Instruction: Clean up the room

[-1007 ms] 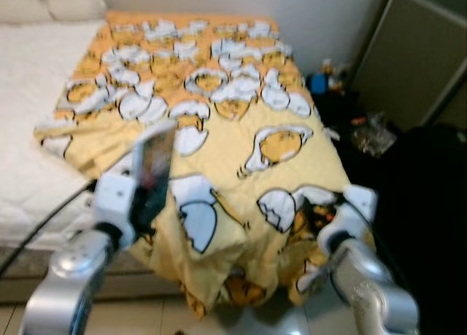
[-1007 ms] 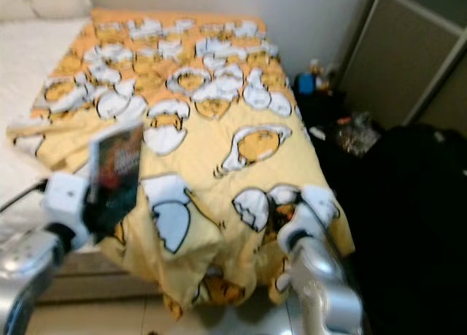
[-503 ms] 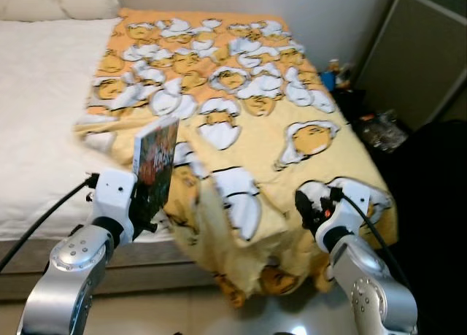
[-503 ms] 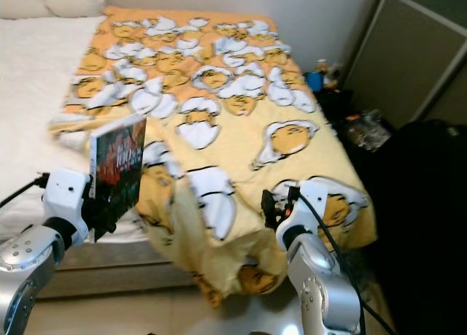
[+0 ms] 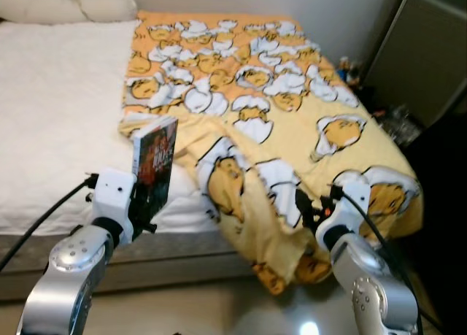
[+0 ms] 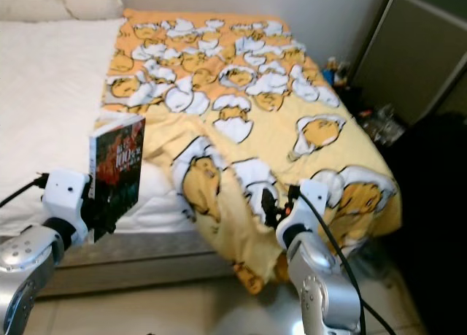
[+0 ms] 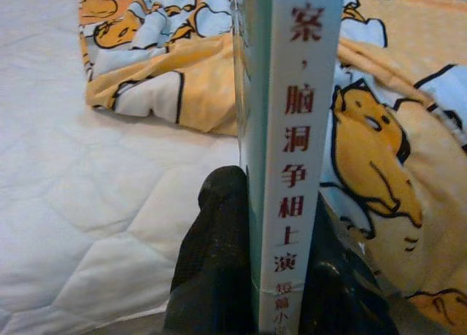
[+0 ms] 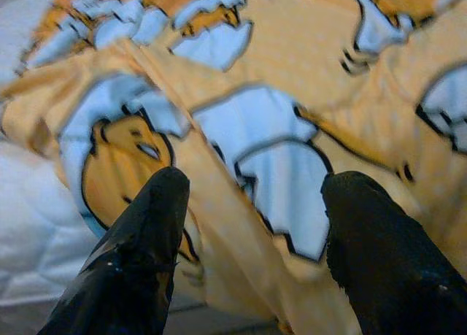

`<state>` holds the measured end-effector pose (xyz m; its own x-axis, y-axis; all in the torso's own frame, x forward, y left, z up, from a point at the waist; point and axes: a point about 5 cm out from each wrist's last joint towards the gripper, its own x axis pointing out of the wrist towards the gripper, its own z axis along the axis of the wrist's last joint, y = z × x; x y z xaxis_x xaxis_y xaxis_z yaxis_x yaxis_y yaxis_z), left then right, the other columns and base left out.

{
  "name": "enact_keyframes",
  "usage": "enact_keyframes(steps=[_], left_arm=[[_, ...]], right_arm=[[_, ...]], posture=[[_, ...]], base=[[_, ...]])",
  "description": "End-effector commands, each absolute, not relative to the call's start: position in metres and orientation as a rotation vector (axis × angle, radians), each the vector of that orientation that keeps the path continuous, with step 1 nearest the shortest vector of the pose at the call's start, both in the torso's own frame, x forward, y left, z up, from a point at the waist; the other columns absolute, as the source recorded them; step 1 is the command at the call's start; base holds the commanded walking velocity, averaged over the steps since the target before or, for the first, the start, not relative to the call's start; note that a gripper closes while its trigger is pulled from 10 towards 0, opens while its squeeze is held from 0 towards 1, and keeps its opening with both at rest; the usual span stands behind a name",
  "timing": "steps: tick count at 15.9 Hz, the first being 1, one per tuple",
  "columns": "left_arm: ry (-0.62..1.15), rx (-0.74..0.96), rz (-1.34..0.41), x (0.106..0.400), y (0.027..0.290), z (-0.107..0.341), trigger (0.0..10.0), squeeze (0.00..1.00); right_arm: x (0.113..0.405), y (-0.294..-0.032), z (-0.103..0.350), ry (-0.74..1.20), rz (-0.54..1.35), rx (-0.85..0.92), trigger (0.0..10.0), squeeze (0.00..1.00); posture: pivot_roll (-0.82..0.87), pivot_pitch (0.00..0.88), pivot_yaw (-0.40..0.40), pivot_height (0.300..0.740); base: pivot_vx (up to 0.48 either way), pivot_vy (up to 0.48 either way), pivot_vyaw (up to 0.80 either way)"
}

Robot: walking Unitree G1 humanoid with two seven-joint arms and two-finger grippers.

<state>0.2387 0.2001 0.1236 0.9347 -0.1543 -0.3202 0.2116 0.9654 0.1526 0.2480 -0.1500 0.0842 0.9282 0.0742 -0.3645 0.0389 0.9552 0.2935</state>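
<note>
My left gripper is shut on a paperback book with a dark red cover. It holds the book upright in front of the bed's near edge. In the left wrist view the pale spine with red characters stands between the black fingers. A yellow blanket printed with egg characters covers the bed's right half and hangs over the foot. My right gripper is open, its fingers spread in front of the blanket's drooping fold.
The white quilted mattress is bare on the left, with pillows at the head. A dark wardrobe stands at the right, with small clutter by the wall. Pale floor tiles lie below the bed frame.
The whole picture has slid to the right, so the camera has turned left and more bare mattress shows. Both arms keep their pose, and the book stays in the left gripper.
</note>
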Motion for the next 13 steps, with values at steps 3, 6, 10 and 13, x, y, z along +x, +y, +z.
enact_keyframes(steps=[3,6,10,13], left_arm=[[0.267,0.199,-0.207,0.240,0.196,0.132,10.0,0.00],[0.266,0.217,-0.208,0.242,0.200,0.135,10.0,0.00],[0.269,0.236,-0.208,0.243,0.203,0.137,10.0,0.00],[0.264,0.236,-0.209,0.244,0.203,0.138,10.0,0.00]], right_arm=[[0.247,-0.155,0.084,0.385,-0.007,0.301,10.0,0.00],[0.246,-0.155,0.082,0.396,-0.011,0.308,10.0,0.00],[0.248,-0.158,0.077,0.402,-0.011,0.308,10.0,0.00],[0.250,-0.159,0.072,0.409,-0.002,0.301,10.0,0.00]], posture=[[-0.08,0.000,-0.025,0.740],[-0.04,0.000,-0.029,0.740],[-0.04,0.000,-0.031,0.740],[-0.04,0.000,-0.028,0.740]], base=[[0.000,0.412,0.00],[0.000,0.414,0.00],[0.000,0.415,0.00],[0.000,0.412,0.00]])
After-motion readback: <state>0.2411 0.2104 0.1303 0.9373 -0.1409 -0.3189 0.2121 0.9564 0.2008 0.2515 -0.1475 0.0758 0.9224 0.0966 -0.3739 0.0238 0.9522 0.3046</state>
